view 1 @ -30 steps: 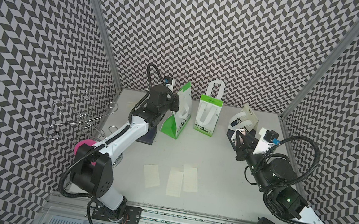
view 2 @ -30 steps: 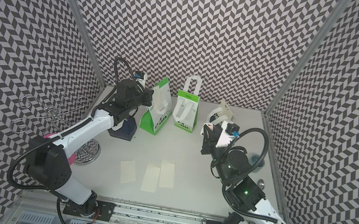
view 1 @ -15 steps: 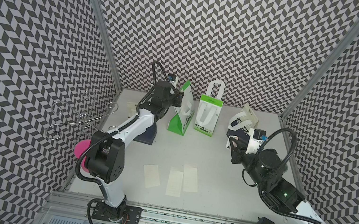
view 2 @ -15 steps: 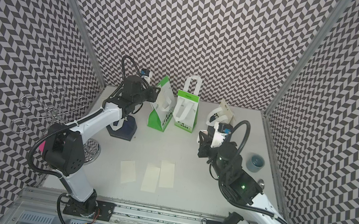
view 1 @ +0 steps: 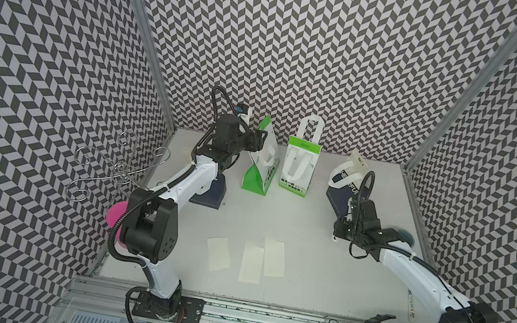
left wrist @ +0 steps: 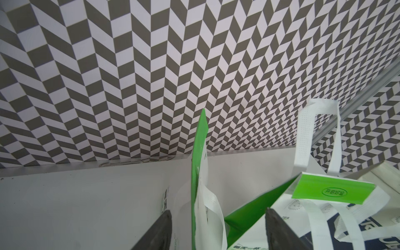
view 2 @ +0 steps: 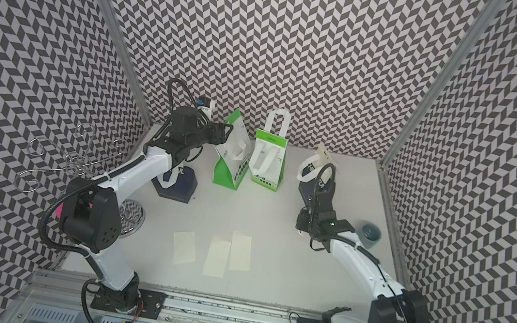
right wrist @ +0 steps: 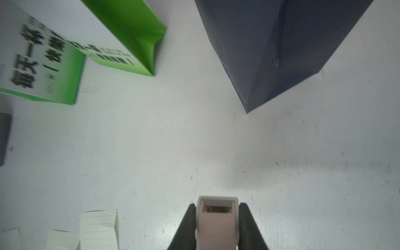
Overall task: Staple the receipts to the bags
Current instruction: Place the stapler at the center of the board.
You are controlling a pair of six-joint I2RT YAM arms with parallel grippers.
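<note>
Left wrist view puts us right at the left tool (left wrist: 217, 213). Its dark fingers (left wrist: 160, 233) stand spread, with the top edge of the leaning green bag (left wrist: 197, 173) between them, touching neither.

On the right wrist view, the right tool (right wrist: 217, 205) is pinching the pale stapler (right wrist: 216, 220), its mouth out over bare surface (right wrist: 216, 140).

We place everything from the upright green bag (view 1: 299, 166). The leaning green bag is just beside it on the left arm's side. One navy bag (view 1: 337, 198) is near it on the right arm's side. The other navy bag (view 2: 184, 185) sits on the left arm's side of the leaning one, under the left arm. Three receipts (view 1: 252, 262) lie flat, well in front of it toward the robot's base; a fourth we cannot pick out.

Those slips look feather-light and limp, so we'd pinch a short end. The bags look light, stiff-creased and tippy, so the folded top edge is our hold.

No bag shows us its inside. A small grey cup (view 2: 369, 235) sits well off on the right arm's side, too small to tell what it holds.
</note>
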